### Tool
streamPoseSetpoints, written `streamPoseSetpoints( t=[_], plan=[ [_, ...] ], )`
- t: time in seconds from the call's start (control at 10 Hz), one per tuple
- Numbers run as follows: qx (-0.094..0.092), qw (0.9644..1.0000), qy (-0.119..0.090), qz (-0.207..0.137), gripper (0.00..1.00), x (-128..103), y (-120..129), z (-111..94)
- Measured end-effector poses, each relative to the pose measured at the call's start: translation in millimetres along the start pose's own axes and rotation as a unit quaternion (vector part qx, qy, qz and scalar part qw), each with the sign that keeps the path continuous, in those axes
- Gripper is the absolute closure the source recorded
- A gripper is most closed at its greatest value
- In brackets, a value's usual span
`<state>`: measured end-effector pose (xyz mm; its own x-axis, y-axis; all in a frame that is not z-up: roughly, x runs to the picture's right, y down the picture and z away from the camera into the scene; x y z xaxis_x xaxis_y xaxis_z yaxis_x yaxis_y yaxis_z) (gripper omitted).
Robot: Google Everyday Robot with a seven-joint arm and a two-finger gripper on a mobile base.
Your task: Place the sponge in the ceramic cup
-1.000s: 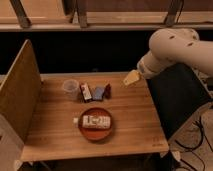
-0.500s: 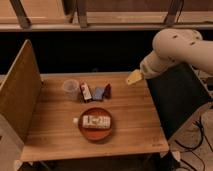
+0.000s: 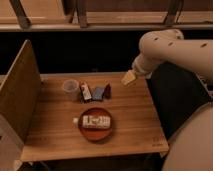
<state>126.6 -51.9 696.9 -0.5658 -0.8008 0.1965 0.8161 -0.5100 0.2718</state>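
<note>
The blue-grey sponge (image 3: 98, 93) lies flat on the wooden table (image 3: 130, 120), towards the back middle. To its left, past a red-and-white small box (image 3: 86, 91), stands the pale ceramic cup (image 3: 70, 89), upright. My gripper (image 3: 130, 78) hangs over the table's back right part, to the right of the sponge and well apart from it. Its tip looks pale yellow. The white arm (image 3: 170, 47) reaches in from the right.
A dark red small item (image 3: 107, 90) leans beside the sponge on its right. A red-orange plate (image 3: 96, 124) with a white bottle lying on it sits near the front. A wooden panel (image 3: 20, 95) stands along the table's left side. A dark chair lies right of the table.
The arm has drifted slightly left and down; the objects on the table have not moved.
</note>
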Motion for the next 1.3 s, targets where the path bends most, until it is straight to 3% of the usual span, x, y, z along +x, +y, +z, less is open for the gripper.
streamPoseSetpoints(
  t=[0.2, 0.4, 0.8, 1.3],
  plan=[
    [0.021, 0.9997, 0.007, -0.01, 0.2, 16, -14, 25],
    [0.027, 0.9994, 0.007, -0.018, 0.2, 21, -14, 46],
    [0.036, 0.9988, -0.015, -0.03, 0.2, 24, -5, 102],
    [0.033, 0.999, -0.018, -0.024, 0.2, 21, 1, 106]
  ],
)
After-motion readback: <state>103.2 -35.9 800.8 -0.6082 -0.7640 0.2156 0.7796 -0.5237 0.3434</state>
